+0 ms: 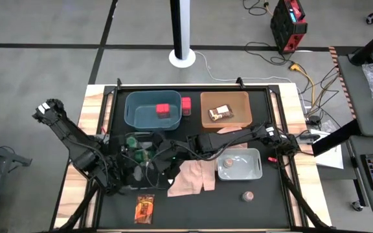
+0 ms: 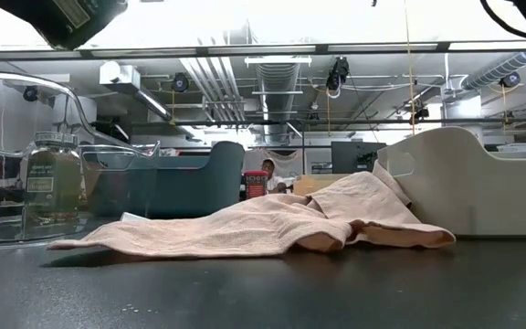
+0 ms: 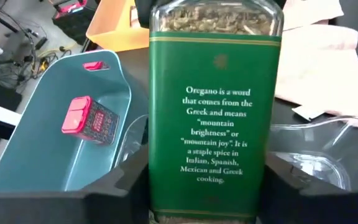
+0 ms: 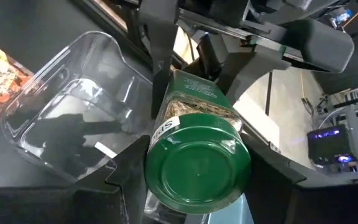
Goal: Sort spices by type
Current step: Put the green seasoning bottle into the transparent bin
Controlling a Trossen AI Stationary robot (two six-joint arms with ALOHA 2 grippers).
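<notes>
Over the black surface (image 1: 193,207), near the pink cloth (image 1: 192,178) and above the clear bin (image 4: 61,118), both my claws meet on one oregano jar (image 3: 215,106). My left claw (image 3: 207,186) is clamped on its body, the fingers at both sides of the green label. My right claw (image 4: 197,180) is clamped on its green lid (image 4: 197,169). In the teal bin (image 3: 48,130) lies a pink box (image 3: 82,118).

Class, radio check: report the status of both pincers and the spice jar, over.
Left pincer shut on oregano jar. Right pincer at its green lid end. Clear bin beside them; pink cloth nearby, not blocking.
</notes>
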